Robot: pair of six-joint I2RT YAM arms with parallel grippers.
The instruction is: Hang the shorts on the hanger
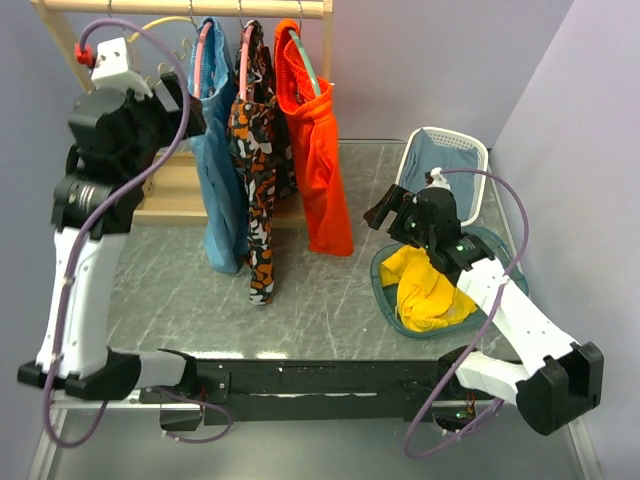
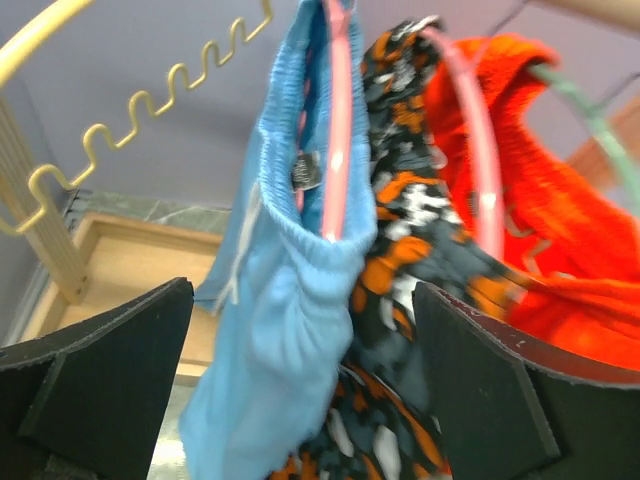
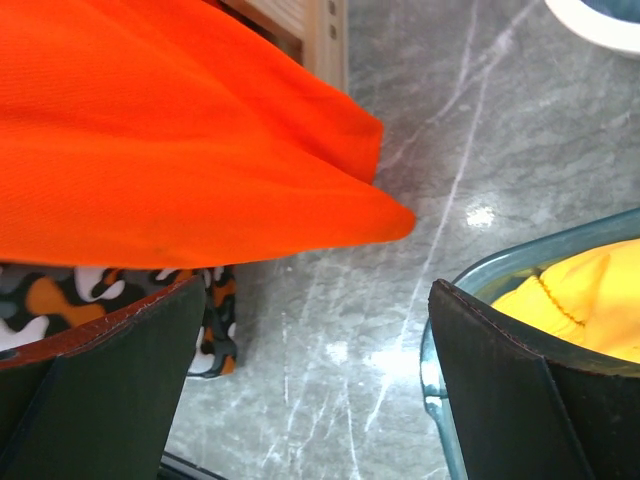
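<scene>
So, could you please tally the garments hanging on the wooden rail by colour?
light blue shorts: 1
black, orange and white patterned garment: 1
bright orange shorts: 1
Total: 3

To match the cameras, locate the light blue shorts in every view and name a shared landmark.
Top external: light blue shorts, upper left, hanging from the rail.
Left wrist: centre, on the pink hanger.
Right wrist: not in view.
Shared landmark: orange shorts, in all views.
</scene>
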